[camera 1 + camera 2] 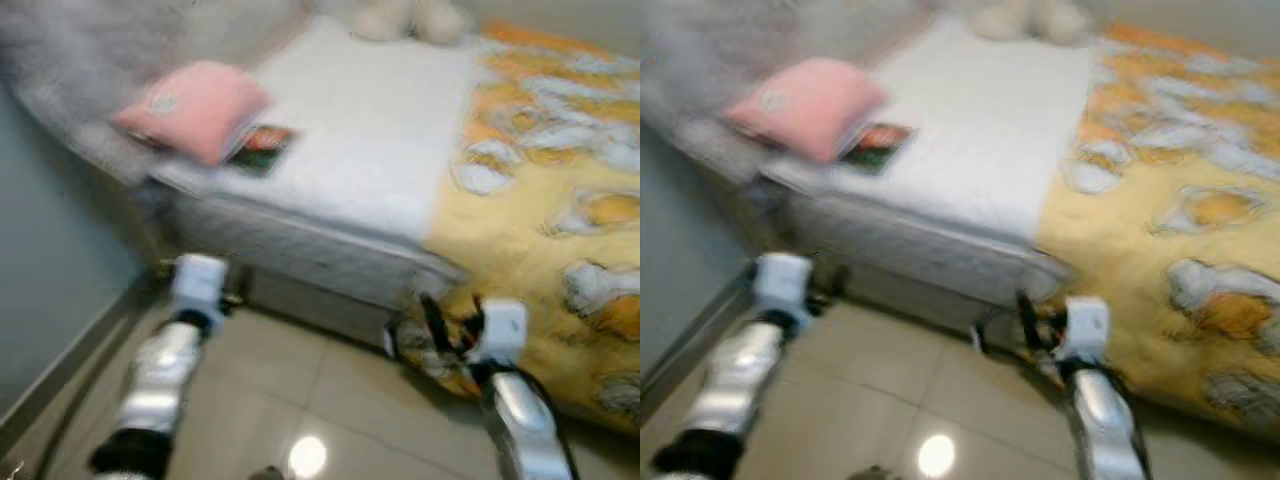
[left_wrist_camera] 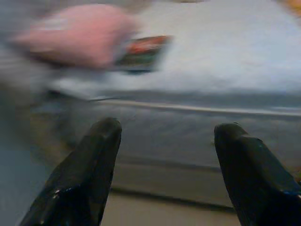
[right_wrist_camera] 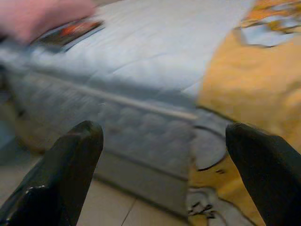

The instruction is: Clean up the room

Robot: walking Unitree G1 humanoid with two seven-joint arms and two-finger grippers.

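A bed [image 1: 360,150] with a white mattress fills the upper middle of the frame, its quilted grey side running diagonally toward the lower right. A yellow patterned blanket [image 1: 540,200] covers the right part and hangs over the edge. Glossy beige floor tiles [image 1: 300,400] lie below, with a bright light reflection at bottom centre. A pale blue-grey wall [image 1: 50,280] stands at left.

The white quilted mattress [image 1: 370,140] is looked down upon from above and nearby by both blurred head views. Its side is faced low and close by each wrist view; its pink pillow [image 2: 80,33] corner is shared.
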